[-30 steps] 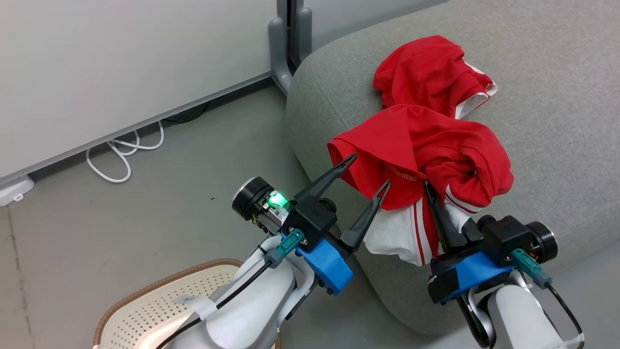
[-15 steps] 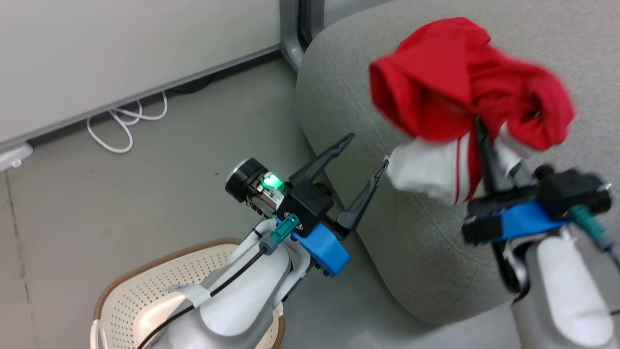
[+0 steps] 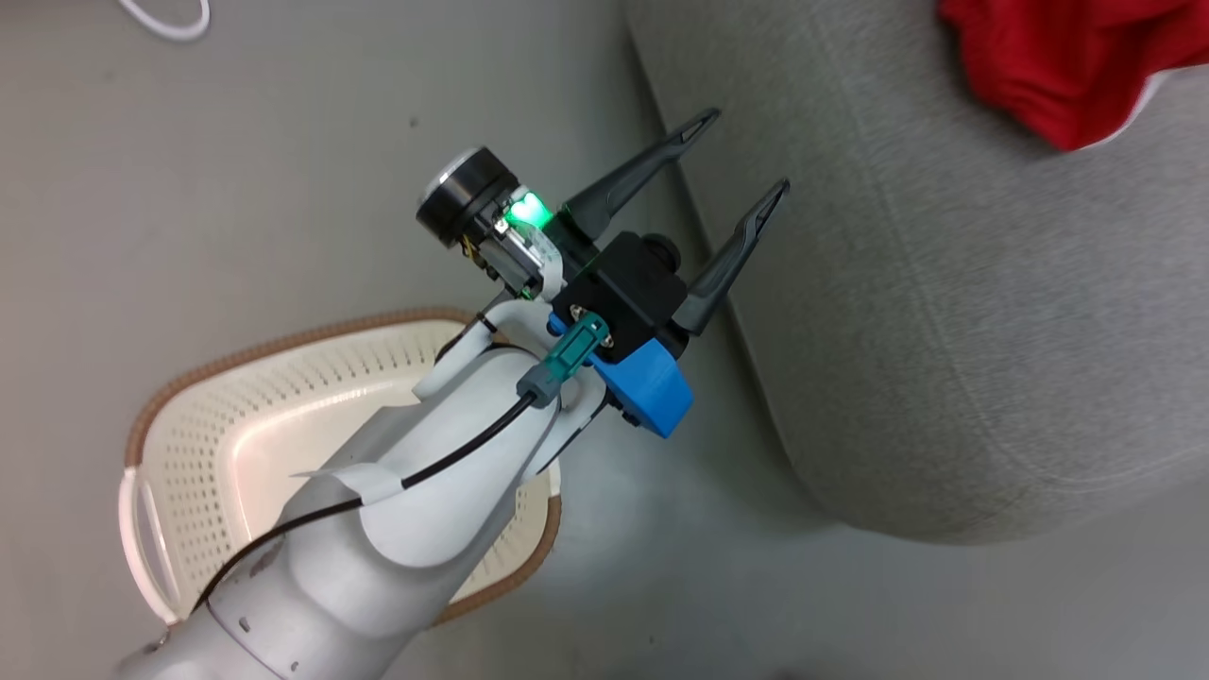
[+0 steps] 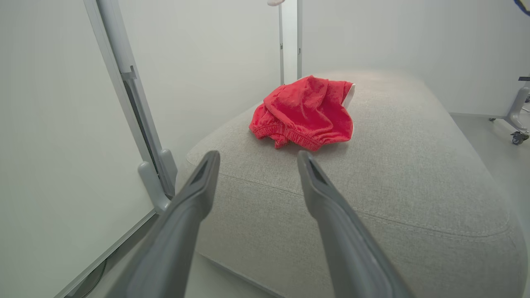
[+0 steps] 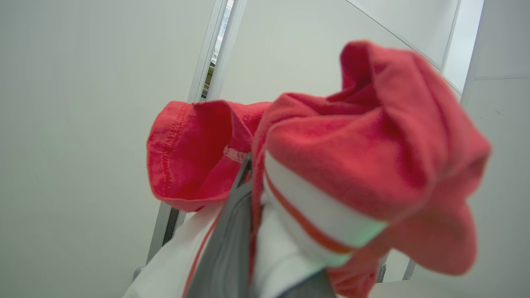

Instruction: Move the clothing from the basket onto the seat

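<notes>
Right wrist view: soft, crumpled red clothing point(image 5: 352, 165) in the closed right pincer point(image 5: 252, 174) (left pincer point(image 3: 742, 153) agape)

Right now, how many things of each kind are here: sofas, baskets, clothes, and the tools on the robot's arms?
Sofa: 1
Basket: 1
Red garments: 2, one lying on the sofa, the other clamped in the right tool
Tools: 2, the left tool open and holding nothing
Total: 6
</notes>
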Tool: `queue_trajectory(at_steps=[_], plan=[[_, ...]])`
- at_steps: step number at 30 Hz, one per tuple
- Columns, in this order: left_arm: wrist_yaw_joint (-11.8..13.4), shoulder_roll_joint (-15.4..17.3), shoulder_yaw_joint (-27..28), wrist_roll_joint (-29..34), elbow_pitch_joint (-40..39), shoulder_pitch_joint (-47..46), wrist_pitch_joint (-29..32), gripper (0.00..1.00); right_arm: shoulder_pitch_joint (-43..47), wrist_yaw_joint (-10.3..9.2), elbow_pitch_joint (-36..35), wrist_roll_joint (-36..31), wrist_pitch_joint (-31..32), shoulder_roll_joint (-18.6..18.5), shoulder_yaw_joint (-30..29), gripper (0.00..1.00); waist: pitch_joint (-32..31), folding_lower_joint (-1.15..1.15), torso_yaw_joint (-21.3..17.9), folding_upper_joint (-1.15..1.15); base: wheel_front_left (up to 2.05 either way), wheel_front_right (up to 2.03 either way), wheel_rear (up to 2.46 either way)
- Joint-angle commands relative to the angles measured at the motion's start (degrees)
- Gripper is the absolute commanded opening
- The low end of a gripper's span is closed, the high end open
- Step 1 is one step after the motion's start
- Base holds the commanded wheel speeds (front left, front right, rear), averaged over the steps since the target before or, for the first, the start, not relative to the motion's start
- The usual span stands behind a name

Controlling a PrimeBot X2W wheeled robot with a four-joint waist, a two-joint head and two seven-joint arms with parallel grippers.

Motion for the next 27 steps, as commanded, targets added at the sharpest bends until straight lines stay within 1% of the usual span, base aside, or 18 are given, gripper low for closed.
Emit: queue_trajectory(at_steps=[1, 6, 11, 13, 17, 23, 24, 25, 26, 27], plan=[[0.1, 0.7, 0.0, 0.7, -0.9, -1.8, 0.6, 1.00, -2.8, 0.01, 1.4, 0.7, 0.0, -1.4, -1.7, 0.00, 8.2, -0.01, 2.6, 0.00, 0.00, 0.00, 0.00], [0.2, 1.3, -0.4, 1.5, -3.0, -3.7, 1.6, 1.00, -7.6, 0.01, 8.1, 1.3, 0.0, -6.1, -5.6, 0.00, 13.0, -0.01, 3.8, 0.00, 0.00, 0.00, 0.00], [0.6, 1.3, -0.6, 1.7, -3.8, -4.7, 1.6, 1.00, -8.9, 0.01, 16.1, 0.5, 0.0, -8.8, -6.2, 0.00, 15.8, -0.01, 5.5, 0.00, 0.00, 0.00, 0.00], [0.9, 0.9, -0.6, 1.5, -3.8, -4.8, 1.2, 1.00, -8.3, 0.01, 18.0, 0.5, 0.0, -8.9, -6.8, 0.00, 16.2, -0.01, 6.2, 0.00, 0.00, 0.00, 0.00], [1.0, 0.5, -1.1, 1.1, -3.3, -4.1, 0.3, 1.00, -5.3, 0.01, 23.6, 0.4, 0.0, -7.6, -7.5, 0.00, 15.8, -0.01, 7.0, 0.00, 0.00, 0.00, 0.00], [1.5, 0.5, -0.9, 0.6, -2.6, -4.2, -0.3, 1.00, -3.9, 0.01, 26.8, 0.9, 0.0, -7.6, -7.4, 0.00, 14.9, -0.01, 7.4, 0.00, 0.00, 0.00, 0.00], [1.6, 0.7, -0.9, 0.5, -2.4, -4.2, -0.5, 1.00, -3.6, 0.01, 26.8, 0.8, 0.0, -7.3, -7.4, 0.22, 14.6, -0.01, 7.3, 0.00, 0.00, 0.00, 0.00], [1.6, 0.8, -0.8, 0.4, -2.3, -4.1, -0.6, 1.00, -3.5, 0.01, 26.7, 0.6, 0.0, -7.1, -7.6, 0.86, 14.2, -0.01, 7.2, 0.00, 0.00, 0.00, 0.00], [1.7, 0.8, -0.8, 0.3, -2.1, -3.9, -0.8, 1.00, -3.4, 0.01, 26.8, 0.7, 0.0, -7.1, -7.7, 1.00, 13.7, -0.01, 7.1, 0.00, 0.00, 0.00, 0.00], [1.7, 0.7, -0.8, 0.3, -1.9, -3.6, -1.1, 1.00, -3.0, 0.01, 26.8, 0.7, 0.0, -6.9, -7.7, 1.00, 13.1, -0.01, 7.0, 0.00, 0.00, 0.00, 0.00]])
